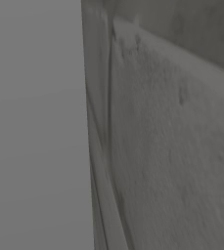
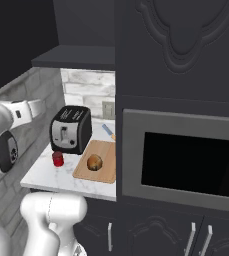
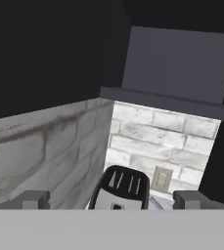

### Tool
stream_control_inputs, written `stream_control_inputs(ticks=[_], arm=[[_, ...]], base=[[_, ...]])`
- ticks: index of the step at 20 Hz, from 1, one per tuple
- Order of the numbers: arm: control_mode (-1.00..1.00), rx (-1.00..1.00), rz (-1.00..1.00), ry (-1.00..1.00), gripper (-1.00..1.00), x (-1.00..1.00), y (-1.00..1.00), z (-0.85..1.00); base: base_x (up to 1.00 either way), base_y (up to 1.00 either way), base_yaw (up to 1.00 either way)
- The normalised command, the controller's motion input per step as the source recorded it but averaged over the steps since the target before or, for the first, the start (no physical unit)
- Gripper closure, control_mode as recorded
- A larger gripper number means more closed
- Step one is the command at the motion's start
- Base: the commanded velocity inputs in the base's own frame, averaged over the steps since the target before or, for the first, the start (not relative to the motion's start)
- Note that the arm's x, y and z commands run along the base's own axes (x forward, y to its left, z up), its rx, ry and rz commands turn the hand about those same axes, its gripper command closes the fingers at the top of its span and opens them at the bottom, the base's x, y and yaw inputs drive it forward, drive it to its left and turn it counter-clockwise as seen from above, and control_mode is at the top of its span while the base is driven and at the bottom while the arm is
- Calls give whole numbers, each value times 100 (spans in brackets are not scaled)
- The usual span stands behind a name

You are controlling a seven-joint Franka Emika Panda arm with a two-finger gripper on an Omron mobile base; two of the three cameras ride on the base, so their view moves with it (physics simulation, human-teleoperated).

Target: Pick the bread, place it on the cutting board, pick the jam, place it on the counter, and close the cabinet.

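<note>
Bread (image 2: pixel 94 162) sat on the cutting board (image 2: pixel 103 172) and the jam jar (image 2: pixel 58 159) stood on the counter (image 2: pixel 46 177), so I judged both placements done and only the cabinet left to close. My gripper (image 3: pixel 111 199) was wide open and held nothing; in the hand view its two finger tips stood far apart with the top of the toaster (image 3: pixel 121 188) between them and lower down. I judged the hand to be raised above the counter, pointing toward the far brick wall (image 3: pixel 152 141). Above and beyond the toaster ran the dark underside of the cabinet (image 3: pixel 172 63), its lower edge a shelf-like ledge across the upper part of that view.

From the right base view, the jam jar stood just in front of the toaster (image 2: pixel 71 129), near its left corner, and the board lay to the right of both, its long axis running near to far. The bread was a round lump near the board's near edge, with no clear long axis.

I could not make out an open cabinet door. The flat grey panel (image 1: pixel 35 122) close across the left base view might have been it, but I could not tell. If so, it lay left of the arm.
</note>
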Motion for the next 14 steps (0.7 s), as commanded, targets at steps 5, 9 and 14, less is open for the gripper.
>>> stream_control_inputs(ticks=[5,9,14], arm=[[-100,1,0,-8,-100,-34,0,8],[-100,1,0,-10,-100,-39,0,3],[-100,0,0,-11,-100,-50,0,0]], base=[[0,0,0],[0,0,0],[0,0,0]])
